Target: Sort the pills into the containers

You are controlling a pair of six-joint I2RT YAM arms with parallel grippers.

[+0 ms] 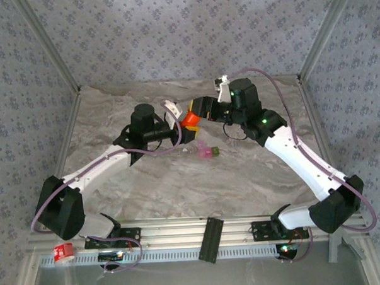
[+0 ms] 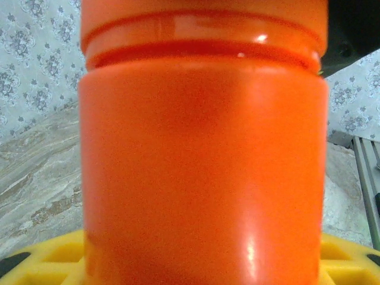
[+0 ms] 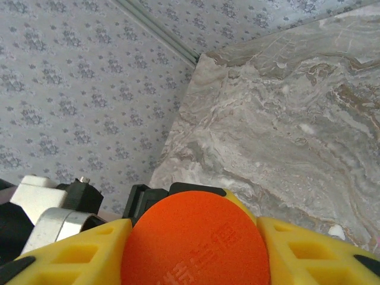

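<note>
Containers (image 1: 206, 152): joined pink-and-green pair on the table (image 1: 254, 171), long axis left-right, pink end left. Orange bottle (image 1: 190, 120): aloft nearby, body gripped by left hand (image 1: 184, 125), top end clamped by right hand (image 1: 199, 112).

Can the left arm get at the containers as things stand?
Probably not: the left jaws are full with the bottle, which the right jaws grip too. The containers lie uncovered nearby.

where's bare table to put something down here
Widest bare patch: the near marble table between the left arm and right arm, on the robot's side of the containers. The far-left corner behind the left arm is also free. Crowded at the centre, where left hand and right hand meet on the orange bottle.
</note>
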